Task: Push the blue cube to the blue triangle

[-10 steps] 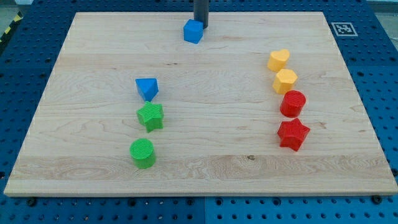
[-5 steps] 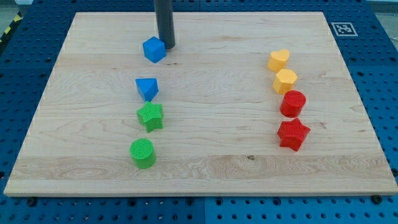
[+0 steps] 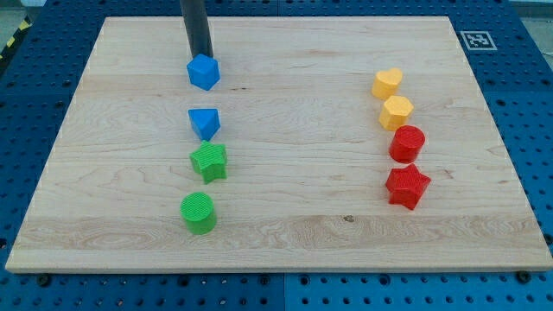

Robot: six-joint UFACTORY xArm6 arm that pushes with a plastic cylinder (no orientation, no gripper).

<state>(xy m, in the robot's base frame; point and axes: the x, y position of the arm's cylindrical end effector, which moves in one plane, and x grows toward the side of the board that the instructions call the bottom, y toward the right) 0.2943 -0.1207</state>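
my tip (image 3: 199, 55) touching blue cube (image 3: 204, 72) top-side | blue triangle (image 3: 205, 123) near, below cube

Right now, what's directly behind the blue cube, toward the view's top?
My tip stands right behind the blue cube, apparently touching it. The cube's top edge covers the contact point, so that can't be confirmed.
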